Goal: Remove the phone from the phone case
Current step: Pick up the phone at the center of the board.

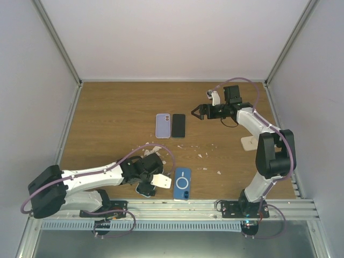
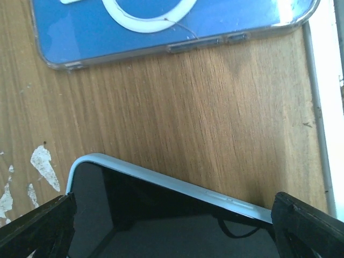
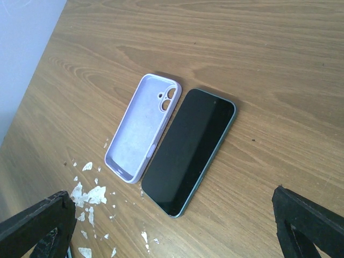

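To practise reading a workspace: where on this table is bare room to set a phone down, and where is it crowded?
Bare: the far-left stretch of table, between the back wall and the lilac case beside the dark phone. Crowded: the near edge, where the left gripper sits beside the blue cased phone; white flakes dot the middle.

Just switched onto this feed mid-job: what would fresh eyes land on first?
At the centre, an empty lilac case lies beside a bare dark phone, screen up, with the open right pincer hovering to the right of them. By the near edge of the table a blue phone in a clear case lies back up, and next to it the open left pincer straddles a pale-blue-edged phone, screen up.
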`<move>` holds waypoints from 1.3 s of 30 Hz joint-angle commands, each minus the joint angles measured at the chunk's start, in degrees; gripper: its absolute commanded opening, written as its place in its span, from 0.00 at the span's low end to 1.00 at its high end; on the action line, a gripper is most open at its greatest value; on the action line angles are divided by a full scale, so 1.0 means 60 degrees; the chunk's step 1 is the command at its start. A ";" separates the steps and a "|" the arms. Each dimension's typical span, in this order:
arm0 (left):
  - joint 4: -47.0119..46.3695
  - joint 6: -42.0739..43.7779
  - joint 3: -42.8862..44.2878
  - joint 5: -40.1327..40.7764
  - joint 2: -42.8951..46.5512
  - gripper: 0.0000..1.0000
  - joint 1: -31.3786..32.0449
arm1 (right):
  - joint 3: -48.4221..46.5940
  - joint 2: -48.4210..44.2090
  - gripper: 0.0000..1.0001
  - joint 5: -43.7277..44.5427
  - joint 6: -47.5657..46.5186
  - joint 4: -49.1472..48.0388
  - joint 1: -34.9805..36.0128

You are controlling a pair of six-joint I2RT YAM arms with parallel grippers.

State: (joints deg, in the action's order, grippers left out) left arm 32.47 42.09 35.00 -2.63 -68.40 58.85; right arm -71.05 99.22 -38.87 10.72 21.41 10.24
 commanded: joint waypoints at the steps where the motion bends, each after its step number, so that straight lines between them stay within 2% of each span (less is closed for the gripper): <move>1: -0.1066 0.0342 -0.0334 0.0763 -0.0278 0.99 0.0266 | -0.0001 -0.0047 1.00 0.0019 -0.0192 -0.0177 -0.0120; 11: -0.1821 0.0608 -0.1193 0.2050 -0.0363 0.99 0.0163 | -0.0024 -0.0020 1.00 0.0019 -0.0195 -0.0127 -0.0150; 16: -0.1760 0.0869 -0.1424 0.2443 -0.0009 0.99 -0.0396 | -0.0035 0.0041 1.00 -0.0023 -0.0156 -0.0126 -0.0176; 22: -0.1176 0.1198 -0.1628 0.2207 0.0733 0.99 -0.1389 | -0.0017 0.0073 1.00 -0.0050 -0.0173 -0.0154 -0.0172; 29: -0.0670 0.1763 -0.1200 0.0949 0.0479 0.99 -0.4013 | -0.0009 0.0093 1.00 -0.0139 -0.0149 -0.0187 -0.0169; 33: 0.0235 0.2259 -0.0203 -0.0984 0.0425 0.99 -0.5574 | 0.0027 0.0050 1.00 -0.0157 -0.0171 -0.0196 -0.0181; 36: 0.1261 0.3461 0.0633 -0.2578 0.0482 0.99 -0.6827 | 0.0056 -0.0006 1.00 -0.0157 -0.0175 -0.0190 -0.0184; 39: 0.2646 0.5786 0.1074 -0.3534 0.0693 0.99 -0.7974 | 0.0117 -0.0081 1.00 -0.0178 -0.0180 -0.0206 -0.0191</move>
State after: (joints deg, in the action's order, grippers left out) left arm 37.23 60.20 37.87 -11.38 -65.89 17.41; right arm -71.05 99.26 -39.11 10.70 21.41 9.65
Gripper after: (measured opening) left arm 0.990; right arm 0.995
